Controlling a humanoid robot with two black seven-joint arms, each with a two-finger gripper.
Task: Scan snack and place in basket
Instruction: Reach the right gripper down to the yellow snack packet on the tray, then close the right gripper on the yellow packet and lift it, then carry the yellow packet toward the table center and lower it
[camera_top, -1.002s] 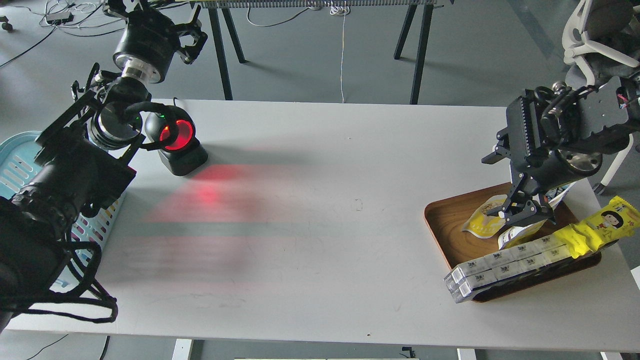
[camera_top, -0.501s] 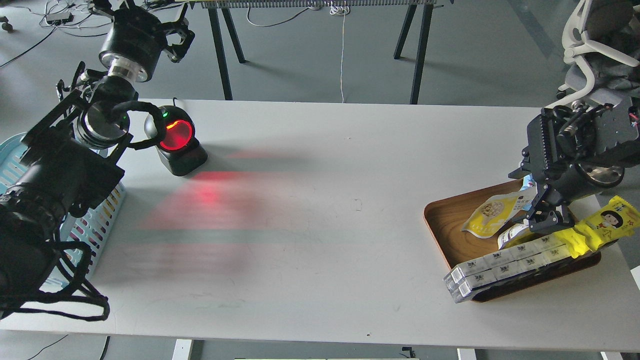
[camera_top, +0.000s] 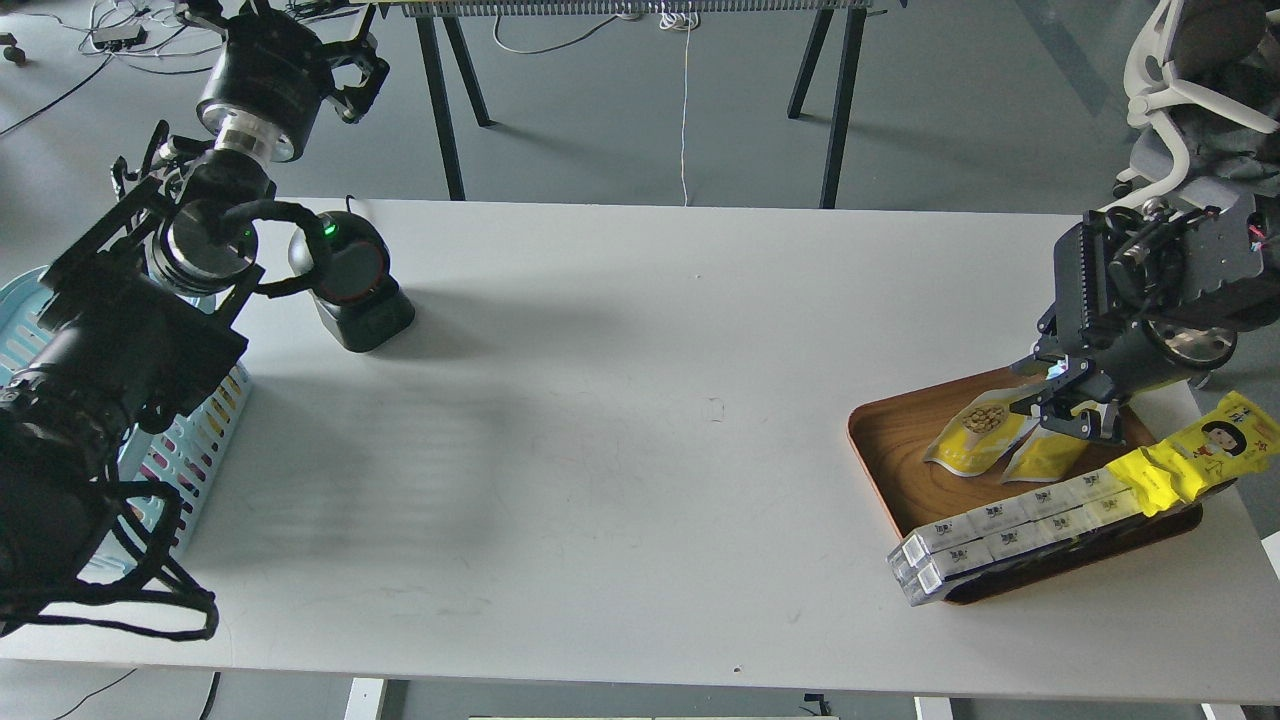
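Observation:
The snack (camera_top: 975, 432), a flat yellow pouch with a round picture of brown nuggets, lies on the brown wooden tray (camera_top: 890, 450) at the right. A second yellow pouch (camera_top: 1045, 458) lies beside it, its top right under my right gripper (camera_top: 1066, 410). That gripper points down over the two pouches, its fingers at their upper ends; whether it grips one is unclear. The light blue basket (camera_top: 30, 320) stands at the table's left edge, mostly hidden by my left arm. My left gripper (camera_top: 360, 75) is raised behind the table's far left, open and empty.
A black barcode scanner (camera_top: 352, 285) stands at the far left of the table, its window dark. A long pack of white boxes (camera_top: 1000, 530) and a long yellow wrapper with a cartoon face (camera_top: 1205, 450) lie along the tray's front. Table legs and a chair stand behind.
The scanner's red light has gone out. My right gripper moved down toward the pouches. The second pouch now shows yellow instead of its white back.

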